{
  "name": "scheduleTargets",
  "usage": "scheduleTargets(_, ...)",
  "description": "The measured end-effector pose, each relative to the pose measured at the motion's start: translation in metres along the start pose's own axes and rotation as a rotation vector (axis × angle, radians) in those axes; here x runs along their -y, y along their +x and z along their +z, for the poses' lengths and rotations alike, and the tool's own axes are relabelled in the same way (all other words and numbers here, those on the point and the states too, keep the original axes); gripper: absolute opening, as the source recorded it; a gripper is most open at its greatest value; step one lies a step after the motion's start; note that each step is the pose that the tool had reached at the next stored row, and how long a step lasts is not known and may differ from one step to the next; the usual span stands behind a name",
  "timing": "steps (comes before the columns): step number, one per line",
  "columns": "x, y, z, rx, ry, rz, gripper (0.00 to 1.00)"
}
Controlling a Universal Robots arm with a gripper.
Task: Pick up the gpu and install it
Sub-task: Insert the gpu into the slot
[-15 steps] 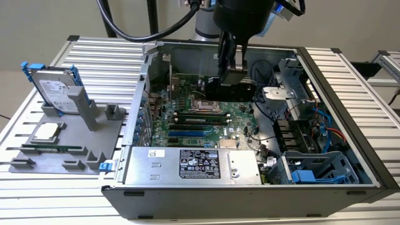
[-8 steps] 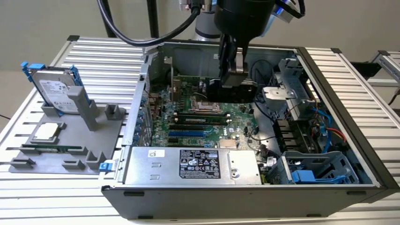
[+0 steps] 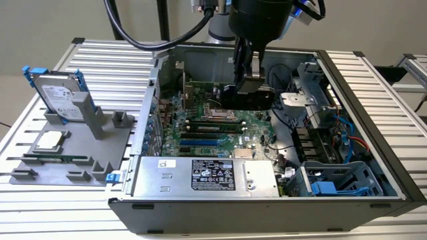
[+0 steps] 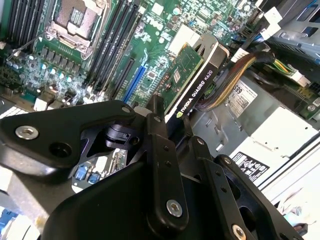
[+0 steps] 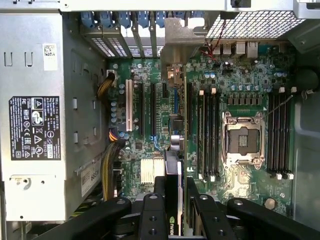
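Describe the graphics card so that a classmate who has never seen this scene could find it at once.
Look inside the open computer case, above the green motherboard. The gpu is there, held edge-on in the gripper. Unlike the fixed parts around it, it is a loose card, green on one face and black on the other.

Arm reaching straight down, wrist vertical, cables looped behind it. Gripper (image 3: 250, 85) pointed downward at the arm's lower end. Fingers (image 4: 159, 131) seen closed, clamped on the edge of the gpu (image 4: 192, 75), which is held on edge between them. In the first wrist view the fingers (image 5: 159, 200) bracket the card from both sides.
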State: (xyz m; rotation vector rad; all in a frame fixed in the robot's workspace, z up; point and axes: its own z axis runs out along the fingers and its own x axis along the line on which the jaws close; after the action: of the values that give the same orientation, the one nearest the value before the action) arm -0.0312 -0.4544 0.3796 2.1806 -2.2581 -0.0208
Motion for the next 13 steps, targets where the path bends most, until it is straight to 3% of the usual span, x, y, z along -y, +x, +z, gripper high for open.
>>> scheduleTargets(13,0.0001,0.0000,0.0036,0.0004,0.0015,0.000,0.00)
